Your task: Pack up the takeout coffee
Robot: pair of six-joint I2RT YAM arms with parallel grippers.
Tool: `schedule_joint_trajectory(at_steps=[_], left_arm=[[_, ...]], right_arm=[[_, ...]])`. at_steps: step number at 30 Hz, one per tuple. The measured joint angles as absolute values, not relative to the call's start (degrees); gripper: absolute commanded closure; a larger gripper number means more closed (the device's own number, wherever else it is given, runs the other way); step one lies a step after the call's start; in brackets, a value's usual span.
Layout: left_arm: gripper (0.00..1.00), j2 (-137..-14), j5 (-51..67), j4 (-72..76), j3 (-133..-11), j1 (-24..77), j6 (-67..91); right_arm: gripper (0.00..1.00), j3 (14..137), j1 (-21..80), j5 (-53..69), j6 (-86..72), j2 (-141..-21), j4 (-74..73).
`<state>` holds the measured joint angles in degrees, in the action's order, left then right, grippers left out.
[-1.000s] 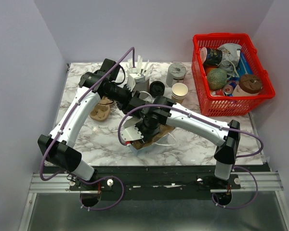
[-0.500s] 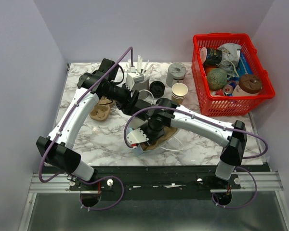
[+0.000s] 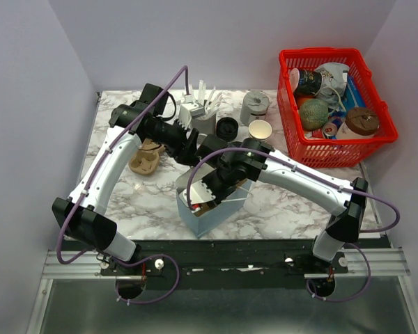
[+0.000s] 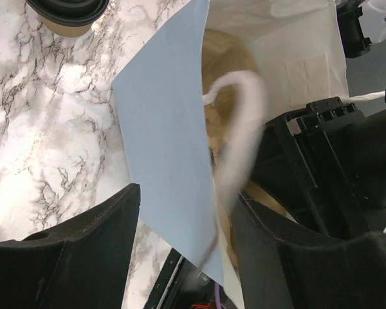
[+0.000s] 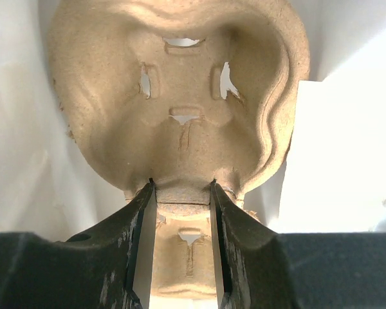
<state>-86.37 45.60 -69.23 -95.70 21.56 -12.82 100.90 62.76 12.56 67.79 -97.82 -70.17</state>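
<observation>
The step in hand is lining the bag (image 3: 212, 212) with the carrier (image 5: 180, 84); the coffee (image 3: 228, 127) itself is not yet packed. It stands lidded and upright on the counter (image 3: 153, 198), just beyond the bag, and neither arm touches it.

The right tool (image 5: 181, 193) reaches down into the bag's mouth, its jaws closed on the carrier's middle rib, with the white inner walls on both sides. The left tool (image 4: 188, 196) stands at the bag's far rim with its jaws apart. The blue wall and the white handle (image 4: 241, 129) pass between them, so it seems to steady the mouth, not pinch it.

Next, the carrier likely needs to settle flat on the bag's bottom with its wells up. Whether it already rests there cannot be told. Then the right tool must let go and rise straight out without snagging the handle or dragging the carrier. The bag looks light and tilted, so the left tool's support matters while that happens. After that, one tool must fetch the coffee, grip it by its body below the lid, and lower it into a well.
</observation>
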Motion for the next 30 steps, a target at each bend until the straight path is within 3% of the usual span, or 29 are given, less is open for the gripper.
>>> schedule_joint_trajectory(at_steps=[17, 30], left_arm=[[0.34, -86.5, 45.6, -69.5, -96.2, 19.6, -12.8], [0.34, -87.1, 45.6, -69.7, -96.6, 18.8, -12.8]], right_arm=[[0.98, 100.1, 61.1, 20.4, 71.8, -100.1, -69.1], [0.99, 98.7, 60.9, 19.4, 74.5, -102.6, -69.1]])
